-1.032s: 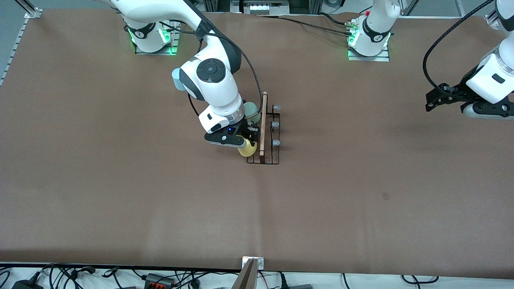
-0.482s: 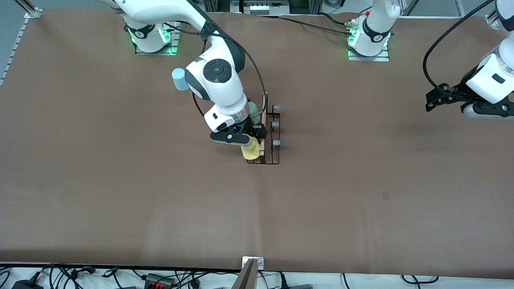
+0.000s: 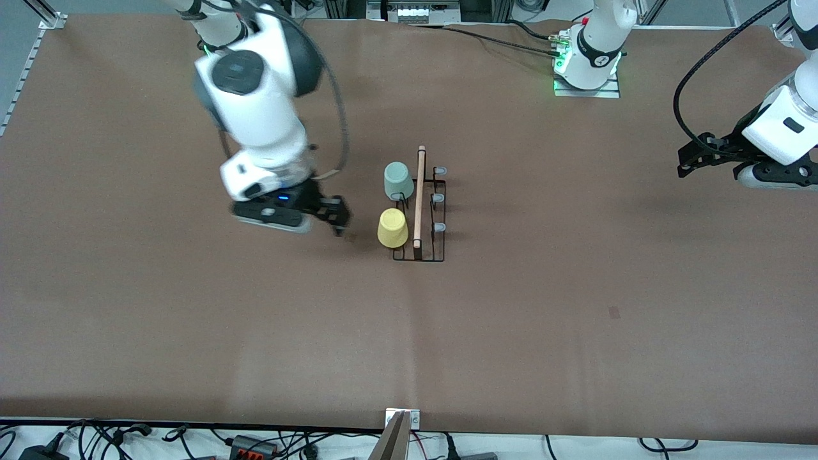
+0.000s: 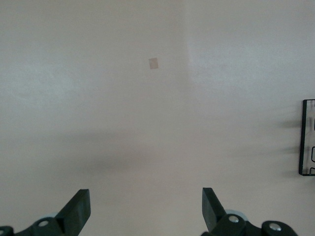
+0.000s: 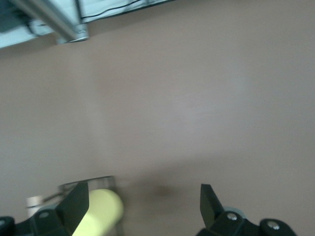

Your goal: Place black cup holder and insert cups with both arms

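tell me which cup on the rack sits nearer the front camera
The small yellow tapered plastic cup; the pale green plastic cup sits farther up the thin black wire rack, toward the robots' bases.

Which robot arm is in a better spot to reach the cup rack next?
Probably the right. The open, empty right gripper hangs beside the yellow cup on the black cup holder, while the left gripper waits, open, at the left arm's end of the table.

— What colours does the rack carry?
— The black cup holder [image 3: 422, 217] has a light wooden handle and pale grey-tipped pegs; a pale green cup [image 3: 397, 180] and a yellow cup [image 3: 392, 228] sit on it.
— And beneath?
— A plain brown table [image 3: 575, 306].
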Available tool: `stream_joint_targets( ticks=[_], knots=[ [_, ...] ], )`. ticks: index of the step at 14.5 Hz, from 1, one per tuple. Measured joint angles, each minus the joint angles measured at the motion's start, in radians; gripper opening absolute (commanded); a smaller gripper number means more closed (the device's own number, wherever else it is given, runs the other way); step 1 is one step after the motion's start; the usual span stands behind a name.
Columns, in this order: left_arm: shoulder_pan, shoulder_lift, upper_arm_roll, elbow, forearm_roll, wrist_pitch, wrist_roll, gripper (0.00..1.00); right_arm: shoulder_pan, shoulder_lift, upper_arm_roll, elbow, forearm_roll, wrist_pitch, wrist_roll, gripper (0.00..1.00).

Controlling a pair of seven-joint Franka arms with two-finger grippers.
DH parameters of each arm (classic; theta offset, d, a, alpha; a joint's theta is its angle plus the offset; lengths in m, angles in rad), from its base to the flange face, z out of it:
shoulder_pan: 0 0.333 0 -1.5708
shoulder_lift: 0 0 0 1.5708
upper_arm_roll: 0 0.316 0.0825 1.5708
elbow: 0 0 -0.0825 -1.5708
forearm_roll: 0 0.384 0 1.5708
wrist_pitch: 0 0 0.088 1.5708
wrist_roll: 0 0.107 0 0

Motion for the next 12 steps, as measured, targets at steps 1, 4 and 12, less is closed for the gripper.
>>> stream_joint_targets(
  ticks=[1,4,12],
  knots=[
    [0.0,0.0,0.0,0.0,0.0,0.0,0.0,1.0,-0.056,-0.042,-0.001,-0.015,0.0,-0.058,-0.083,1.0],
    [0.0,0.0,0.0,0.0,0.0,0.0,0.0,1.0,-0.239,-0.129,-0.005,-0.032,0.032,-0.173,-0.349,1.0],
    [0.001,0.0,0.0,0.0,0.0,0.0,0.0,1.0,-0.384,-0.165,-0.162,0.107,0.152,-0.471,-0.625,1.0]
  ],
)
